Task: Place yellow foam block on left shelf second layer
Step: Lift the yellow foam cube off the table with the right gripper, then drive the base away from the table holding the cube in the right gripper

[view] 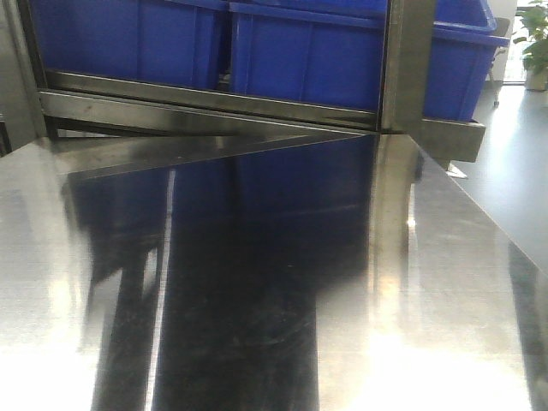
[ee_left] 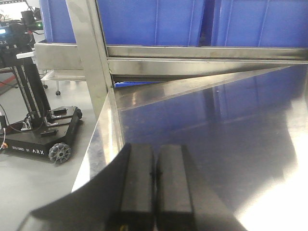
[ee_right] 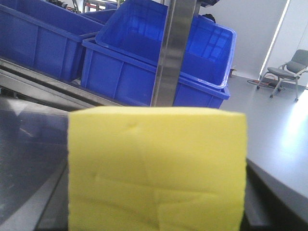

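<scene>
- Front view: a steel rack tier (view: 214, 101) carrying large blue plastic bins (view: 308, 60) stands behind the shiny steel tabletop (view: 445, 282).
- Left wrist: the left gripper (ee_left: 155, 178) is empty, its black fingers pressed together.
- Right wrist: the bright yellow foam cube (ee_right: 156, 168) fills the view, apparently clamped in the right gripper, whose fingers are partly hidden. This looks like the carrying step; next, lift it onto the tier.

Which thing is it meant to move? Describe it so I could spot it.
Find the steel rack loaded with big blue bins. In front of it, filling the right wrist view, is the yellow foam block: matte lemon yellow, the only yellow thing.
</scene>
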